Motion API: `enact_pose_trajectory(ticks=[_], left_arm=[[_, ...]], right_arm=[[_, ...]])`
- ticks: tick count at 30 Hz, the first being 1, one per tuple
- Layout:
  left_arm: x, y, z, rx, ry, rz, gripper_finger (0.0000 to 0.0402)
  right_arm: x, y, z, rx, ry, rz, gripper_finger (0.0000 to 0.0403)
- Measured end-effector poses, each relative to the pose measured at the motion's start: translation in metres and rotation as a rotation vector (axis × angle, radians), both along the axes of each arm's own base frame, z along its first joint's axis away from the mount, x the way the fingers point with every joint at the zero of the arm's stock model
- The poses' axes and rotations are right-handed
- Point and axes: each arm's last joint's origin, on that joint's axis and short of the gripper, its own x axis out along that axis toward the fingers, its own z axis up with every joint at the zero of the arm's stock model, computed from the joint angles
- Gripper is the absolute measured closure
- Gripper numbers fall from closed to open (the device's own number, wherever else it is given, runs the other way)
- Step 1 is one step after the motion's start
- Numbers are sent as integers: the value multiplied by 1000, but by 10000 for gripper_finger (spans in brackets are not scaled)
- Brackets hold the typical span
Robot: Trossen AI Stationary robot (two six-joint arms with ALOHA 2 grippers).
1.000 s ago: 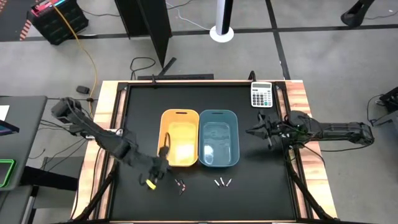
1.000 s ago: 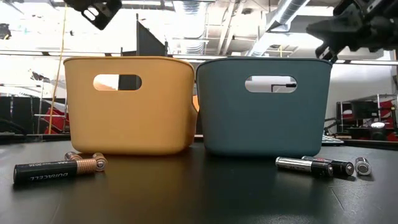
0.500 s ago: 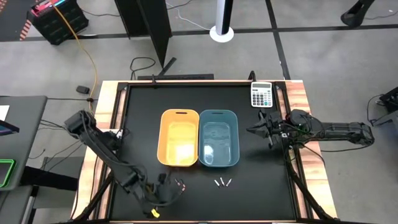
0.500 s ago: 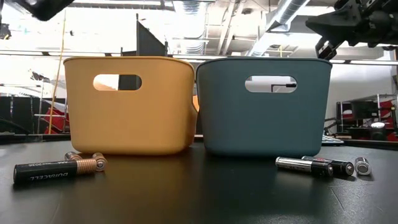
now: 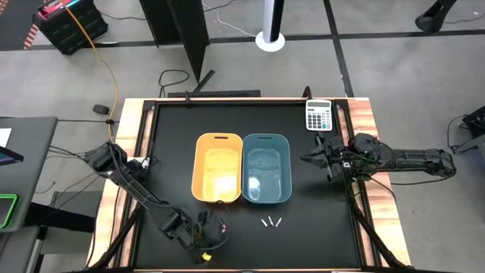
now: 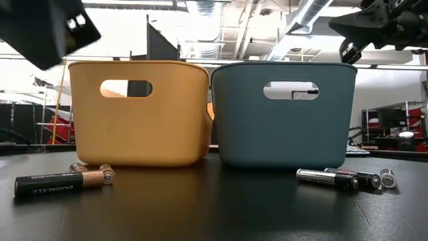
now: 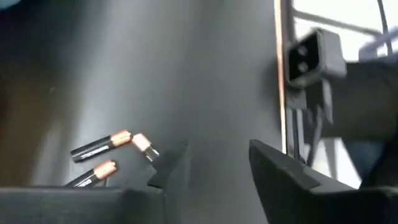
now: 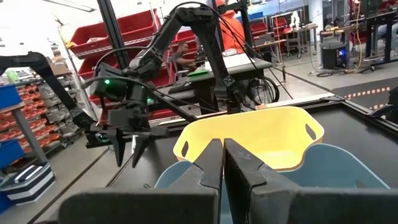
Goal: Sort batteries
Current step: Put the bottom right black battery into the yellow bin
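From above, the left gripper [image 5: 206, 236] is hovering by the dark batteries [image 5: 221, 226]; both bins are looking empty, so sorting is barely starting. Low down, 3 batteries [image 6: 348, 179] are lying before the blue bin [image 6: 283, 114]. Wrist views: left fingers [image 7: 283, 171] spread, empty; right gripper [image 8: 223, 163] closed, empty.

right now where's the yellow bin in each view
High view: yellow bin at table centre, touching the blue bin's left side.
Low view: yellow bin left of centre, blue bin to its right.
Left wrist view: not in it.
Right wrist view: yellow bin beyond the blue bin.
Shared landmark: the blue bin.
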Motion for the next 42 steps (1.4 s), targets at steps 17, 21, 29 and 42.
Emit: enact_pose_trajectory(ticks=[17, 21, 29, 42], left_arm=[[2, -18, -24, -106, 121, 184, 223], [11, -26, -32, -87, 143, 199, 223], [13, -25, -39, -68, 181, 326, 223], [10, -19, -47, -7, 184, 405, 223]], right_arm=[[0, 0, 0, 1, 9, 0, 369], [0, 0, -1, 1, 10, 0, 369], [0, 0, -1, 1, 10, 0, 369], [0, 0, 0, 0, 9, 0, 369]])
